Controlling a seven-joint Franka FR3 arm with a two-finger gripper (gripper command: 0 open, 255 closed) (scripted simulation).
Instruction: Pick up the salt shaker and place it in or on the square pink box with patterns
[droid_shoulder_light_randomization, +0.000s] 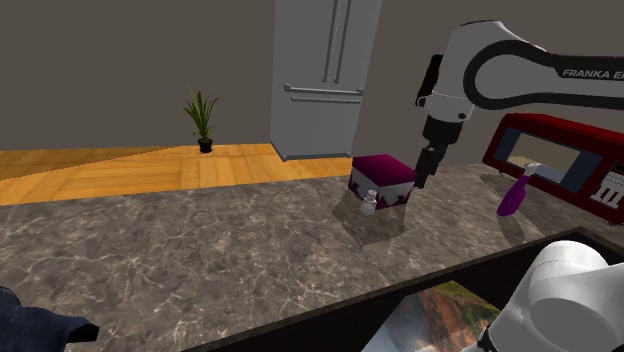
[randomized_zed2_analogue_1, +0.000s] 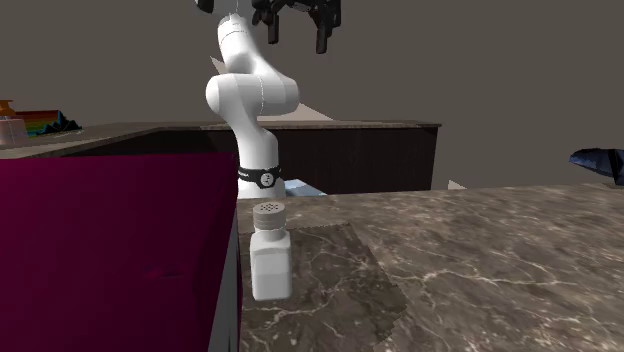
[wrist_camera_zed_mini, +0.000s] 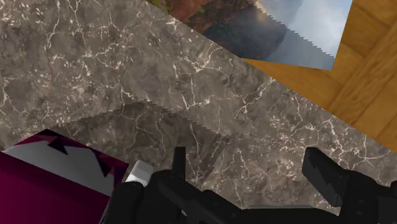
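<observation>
**Item: salt shaker** (randomized_zed2_analogue_1: 271, 262). Small white bottle with a squarish body and a narrower neck. It has a round grey cap with holes in the top. It stands upright.

**Location:** it is on the brown-grey marbled countertop (droid_shoulder_light_randomization: 200, 250), just beside a side wall of the box. It is lower than the jaws and outside their gap, off to the box's side.

**Box** (droid_shoulder_light_randomization: 383, 172). Square with a magenta top. Its sides are white along the lower edge, with dark pointed patterns. It sits below the jaws, next to the shaker.

**Gripper** (droid_shoulder_light_randomization: 424, 178). Black. It hangs above the countertop near the box. The jaws stand apart with nothing between them.

**Further from the jaws:** a purple spray bottle and a red appliance (droid_shoulder_light_randomization: 560, 155) on the countertop.
</observation>
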